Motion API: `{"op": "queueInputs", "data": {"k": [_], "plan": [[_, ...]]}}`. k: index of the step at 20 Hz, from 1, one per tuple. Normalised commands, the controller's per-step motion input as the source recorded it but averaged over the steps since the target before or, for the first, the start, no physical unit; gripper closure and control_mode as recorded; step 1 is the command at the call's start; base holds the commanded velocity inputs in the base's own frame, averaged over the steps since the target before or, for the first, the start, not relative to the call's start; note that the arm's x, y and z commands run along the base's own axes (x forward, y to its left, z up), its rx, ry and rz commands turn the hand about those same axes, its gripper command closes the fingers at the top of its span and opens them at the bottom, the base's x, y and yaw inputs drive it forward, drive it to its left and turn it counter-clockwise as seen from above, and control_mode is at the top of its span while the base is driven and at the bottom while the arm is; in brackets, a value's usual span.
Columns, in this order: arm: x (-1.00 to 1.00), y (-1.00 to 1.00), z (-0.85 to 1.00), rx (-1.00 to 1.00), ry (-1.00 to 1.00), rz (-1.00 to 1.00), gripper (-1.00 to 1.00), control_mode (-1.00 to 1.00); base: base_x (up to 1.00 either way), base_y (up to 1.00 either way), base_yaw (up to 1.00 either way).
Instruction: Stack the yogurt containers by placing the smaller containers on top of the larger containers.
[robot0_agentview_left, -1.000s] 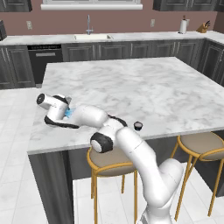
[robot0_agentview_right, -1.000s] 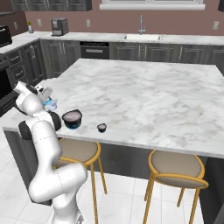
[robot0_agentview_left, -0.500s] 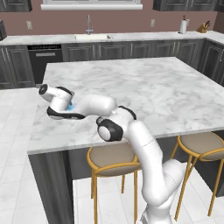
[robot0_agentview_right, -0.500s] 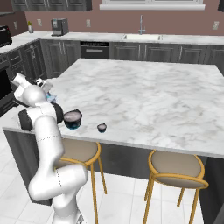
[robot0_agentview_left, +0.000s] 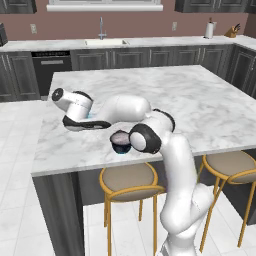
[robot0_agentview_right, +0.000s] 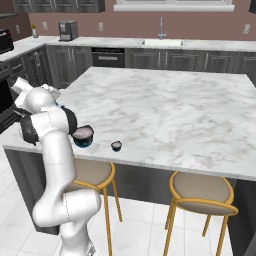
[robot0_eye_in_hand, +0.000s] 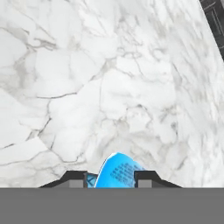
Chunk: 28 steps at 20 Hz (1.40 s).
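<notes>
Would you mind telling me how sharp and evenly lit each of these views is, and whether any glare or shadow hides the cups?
Left base view: soft, even light, no glare; the arm partly covers the wide dark cup. Right base view: equally flat light, and the tiny dark cup stands clear with a faint shadow. Hand view: slightly blurry marble, with the light-blue cup bright between the gripper tips.

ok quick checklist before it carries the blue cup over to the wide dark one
1. Light-blue cup sits between the gripper fingertips: ok.
2. Grip firm enough to carry: cannot tell.
3. Blue cup lifted off the marble counter: cannot tell.
4. Wide dark cup upright, pale top bare: ok.
5. Tiny dark cup stands apart from the wide cup: ok.
6. Elbow beside the wide cup, touching or not: cannot tell.
</notes>
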Motion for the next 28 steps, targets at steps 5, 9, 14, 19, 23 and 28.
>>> {"op": "queueInputs", "data": {"k": [5, 9, 14, 19, 23, 28], "plan": [[-0.51, -0.44, 0.36, 0.04, -0.11, 0.0, 1.0, -1.0, 0.0, 0.0, 0.0], [-0.55, -0.44, 0.36, 0.03, -0.12, 0.0, 1.0, -1.0, 0.0, 0.0, 0.0], [-0.54, -0.41, 0.39, 0.05, -0.13, 0.0, 1.0, -1.0, 0.0, 0.0, 0.0], [-0.52, -0.4, 0.48, 0.1, -0.08, 0.0, 1.0, -1.0, 0.0, 0.0, 0.0], [-0.5, -0.36, 0.5, 0.11, -0.02, 0.0, 1.0, -1.0, 0.0, 0.0, 0.0], [-0.52, -0.29, 0.45, 0.09, 0.0, 0.0, 1.0, -1.0, 0.0, 0.0, 0.0]]}}
